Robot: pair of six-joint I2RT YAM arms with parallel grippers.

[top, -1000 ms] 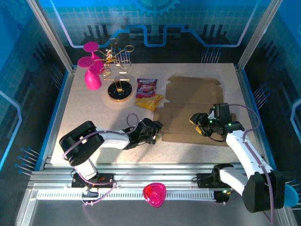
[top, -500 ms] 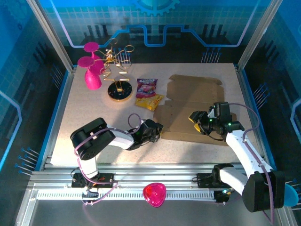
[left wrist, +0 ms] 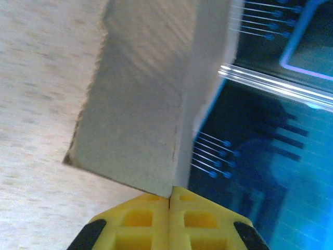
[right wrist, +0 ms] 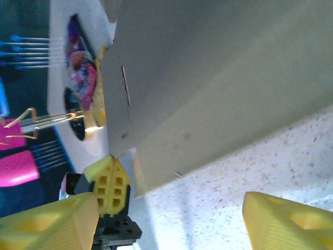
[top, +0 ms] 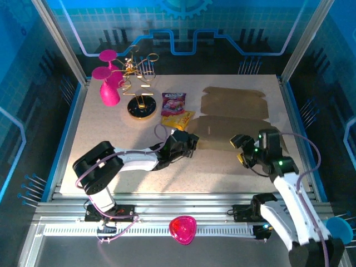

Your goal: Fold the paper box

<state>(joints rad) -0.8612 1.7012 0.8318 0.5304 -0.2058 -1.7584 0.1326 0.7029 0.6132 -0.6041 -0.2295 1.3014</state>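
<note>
pinching the near corner of the plain brown corrugated cardboard box (left wrist: 138, 125), our left gripper (left wrist: 170, 197) has its yellow fingers clamped on the sheet, which stands tilted just beyond them. our right gripper (right wrist: 169, 219) holds its fingers apart, the box edge just past their tips. we judge it light and stiff, bending along scores; grip edges.

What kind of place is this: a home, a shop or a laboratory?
Probably a robot laboratory cell or demonstration booth. Its speckled table is enclosed by blue printed panels, and aluminium rails at the near edge hold the left arm and the right arm.
</note>
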